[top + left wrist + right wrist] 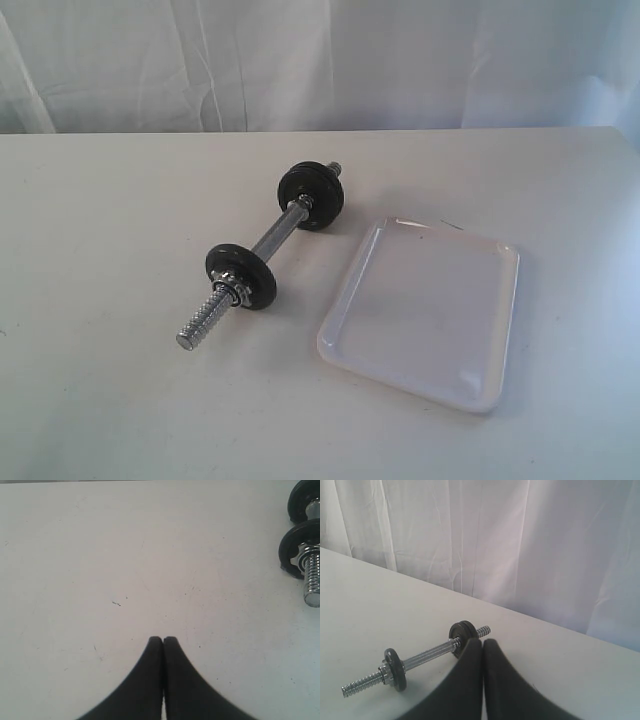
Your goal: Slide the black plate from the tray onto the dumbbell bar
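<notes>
The dumbbell bar (272, 232) lies slantwise on the white worktop (120, 300), its chrome shaft running from a bare threaded end at the near left up toward the curtain (300, 60) at the back. Near that bare end a thin disc (243, 272) stands on the shaft with a metal nut (231, 290) tight against its outer face. At the far end sits a thicker black stack, two layers by the look of it. The black plate (305, 192) appears to be threaded on the bar there (the layers blur together, so I cannot tell exactly where one ends). The tray (425, 305) rests just to the right of the bar, apart from it, its white floor showing.

The left gripper (163, 640) hangs over bare worktop, its fingers pressed together on nothing, with the bar's near end at the edge of its view. The right gripper (483, 641) is likewise closed and holds nothing.
</notes>
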### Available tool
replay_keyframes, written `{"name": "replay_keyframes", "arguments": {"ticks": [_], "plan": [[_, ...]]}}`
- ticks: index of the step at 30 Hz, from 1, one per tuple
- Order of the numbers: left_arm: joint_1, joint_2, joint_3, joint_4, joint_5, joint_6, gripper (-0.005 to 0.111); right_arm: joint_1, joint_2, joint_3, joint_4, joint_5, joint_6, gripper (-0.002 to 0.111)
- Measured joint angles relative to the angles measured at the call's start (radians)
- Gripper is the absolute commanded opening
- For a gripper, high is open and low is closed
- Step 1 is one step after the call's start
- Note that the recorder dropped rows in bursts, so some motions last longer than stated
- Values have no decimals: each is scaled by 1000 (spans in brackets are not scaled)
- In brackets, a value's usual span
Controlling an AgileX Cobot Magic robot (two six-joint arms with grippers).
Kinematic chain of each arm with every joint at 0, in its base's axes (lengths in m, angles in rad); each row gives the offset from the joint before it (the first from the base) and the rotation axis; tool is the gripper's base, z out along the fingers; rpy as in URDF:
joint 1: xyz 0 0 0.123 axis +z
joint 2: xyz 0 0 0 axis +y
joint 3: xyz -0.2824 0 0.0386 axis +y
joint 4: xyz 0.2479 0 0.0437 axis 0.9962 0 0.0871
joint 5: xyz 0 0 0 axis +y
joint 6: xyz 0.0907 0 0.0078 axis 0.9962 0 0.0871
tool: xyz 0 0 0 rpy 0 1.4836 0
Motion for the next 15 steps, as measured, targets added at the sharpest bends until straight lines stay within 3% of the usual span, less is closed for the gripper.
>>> {"name": "replay_keyframes", "arguments": {"ticks": [15], "plan": [[35, 0, 0, 0, 0, 0, 0, 0, 0, 0, 0, 0, 0, 0]]}}
